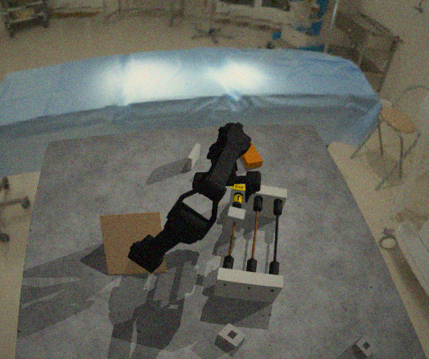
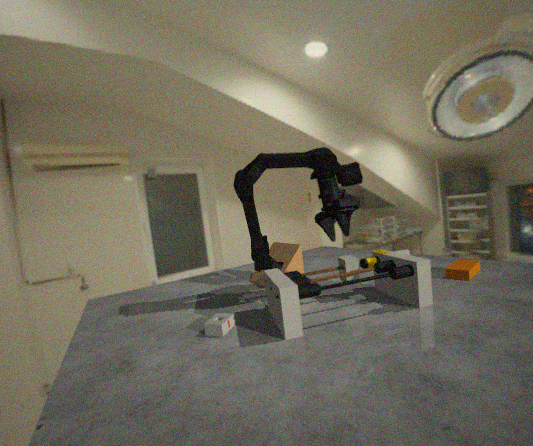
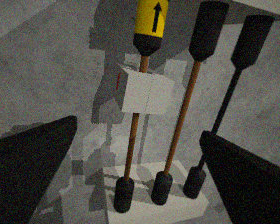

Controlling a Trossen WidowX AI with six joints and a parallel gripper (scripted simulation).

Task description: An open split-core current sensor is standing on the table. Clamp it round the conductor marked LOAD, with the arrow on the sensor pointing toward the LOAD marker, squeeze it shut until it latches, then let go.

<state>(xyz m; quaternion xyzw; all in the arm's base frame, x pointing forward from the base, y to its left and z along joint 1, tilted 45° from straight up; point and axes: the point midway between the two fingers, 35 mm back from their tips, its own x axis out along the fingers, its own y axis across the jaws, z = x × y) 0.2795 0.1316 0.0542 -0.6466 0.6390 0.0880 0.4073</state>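
Note:
The white sensor sits around the LOAD conductor, just below its yellow sleeve with a black arrow. A seam and a red mark on its left side show in the wrist view. I see no arrow on the sensor and cannot tell whether it is latched. The yellow LOAD label is on the rack's far block. My gripper is open and empty, above the conductors and clear of the sensor. Its fingers are hidden in the top view.
Two other conductors run beside LOAD between the rack's white end blocks. A wooden block, an orange box, a white plate and small white blocks with holes stand around.

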